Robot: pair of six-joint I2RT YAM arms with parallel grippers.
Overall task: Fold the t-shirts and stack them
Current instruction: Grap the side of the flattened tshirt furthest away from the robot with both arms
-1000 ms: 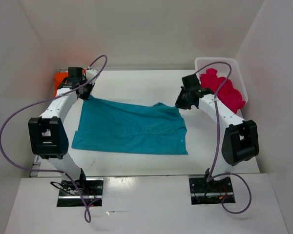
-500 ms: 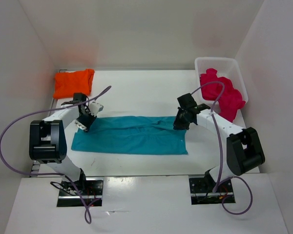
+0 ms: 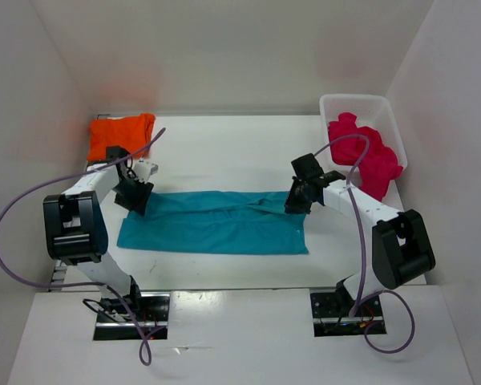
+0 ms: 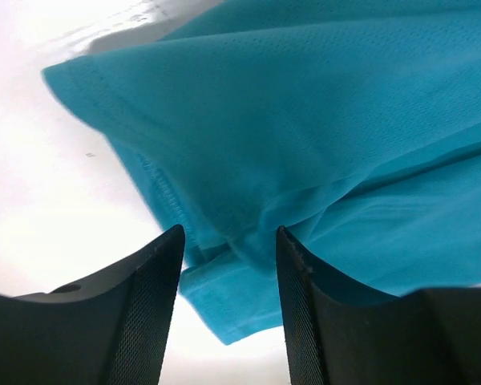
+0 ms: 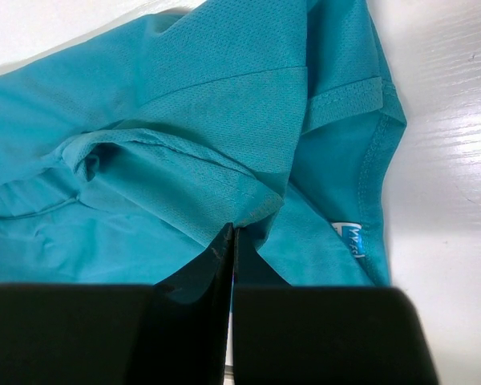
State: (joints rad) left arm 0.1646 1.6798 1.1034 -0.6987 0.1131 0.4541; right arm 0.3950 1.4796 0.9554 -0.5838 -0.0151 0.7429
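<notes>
The teal t-shirt [image 3: 212, 220] lies on the table folded lengthwise into a long strip. My left gripper [image 3: 133, 197] is at its left end, open; in the left wrist view the fingers [image 4: 154, 309] stand apart with the loose teal cloth [image 4: 305, 120] lying just beyond them, not pinched. My right gripper [image 3: 297, 200] is at the strip's right end, shut on a folded edge of the teal t-shirt [image 5: 184, 120], the closed tips [image 5: 234, 231] nipping the cloth. The orange t-shirt [image 3: 120, 136] lies folded at the back left. The pink-red t-shirt [image 3: 367, 154] sits crumpled in the basket.
The white basket [image 3: 353, 101] stands at the back right against the right wall. White walls enclose the table on the left, back and right. Purple cables loop off both arms.
Both grippers brought the teal shirt's far edge down towards the near edge, folding it in half. The left gripper then opened, let the cloth go and drew slightly left.
</notes>
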